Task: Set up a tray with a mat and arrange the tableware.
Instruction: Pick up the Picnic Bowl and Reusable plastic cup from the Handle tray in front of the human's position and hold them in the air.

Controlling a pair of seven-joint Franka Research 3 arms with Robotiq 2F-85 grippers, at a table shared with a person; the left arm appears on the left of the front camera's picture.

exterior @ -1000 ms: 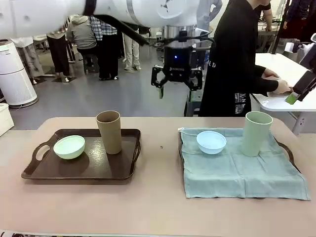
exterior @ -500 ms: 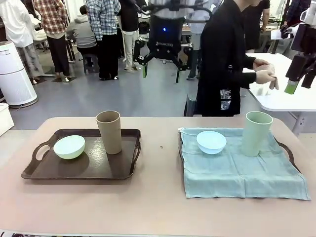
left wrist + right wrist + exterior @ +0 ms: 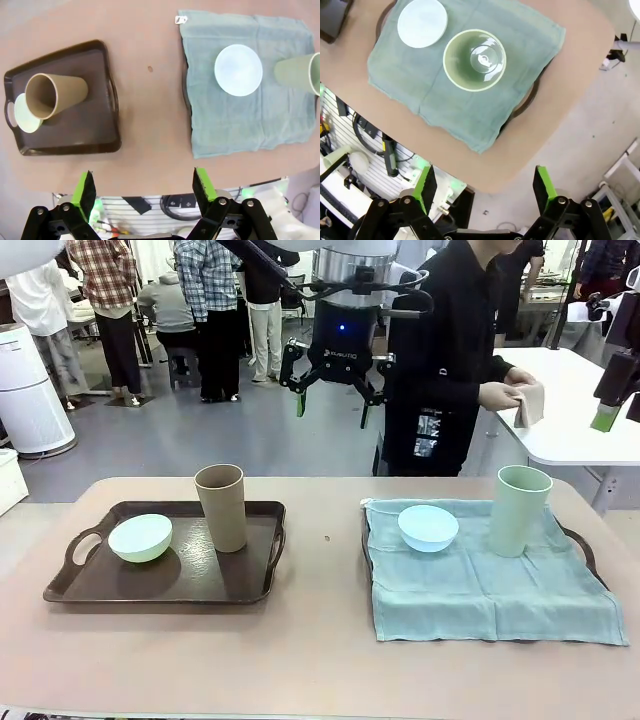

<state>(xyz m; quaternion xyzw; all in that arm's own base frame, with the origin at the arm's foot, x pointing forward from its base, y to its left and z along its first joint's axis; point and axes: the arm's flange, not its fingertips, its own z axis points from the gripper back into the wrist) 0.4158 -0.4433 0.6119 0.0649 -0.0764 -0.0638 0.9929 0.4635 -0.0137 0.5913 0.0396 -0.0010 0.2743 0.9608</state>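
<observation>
- Left fingers [image 3: 85,188] high over the bench [image 3: 320,660], spread wide, holding nothing.
- Right fingers [image 3: 426,186] the same: wide apart, empty.
- Brown cup [image 3: 222,506] and green bowl [image 3: 140,537] on the bare tray [image 3: 150,587].
- Blue bowl [image 3: 428,527] and green cup [image 3: 520,510] on the cloth [image 3: 480,592].

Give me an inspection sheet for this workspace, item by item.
Surface: tan table, no spills seen.
Job's things: brown tray holds pale green bowl and upright brown cup; teal mat covers second tray and carries light blue bowl and upright pale green cup.
Clutter: one small dark speck between the trays.
End effectors: left end effector and right end effector both open, empty, high above the table.
Cables: black cable along the left arm; more cables below the table's near edge.
Surroundings: person in black beyond the far edge, holding a cloth; bystanders behind.
</observation>
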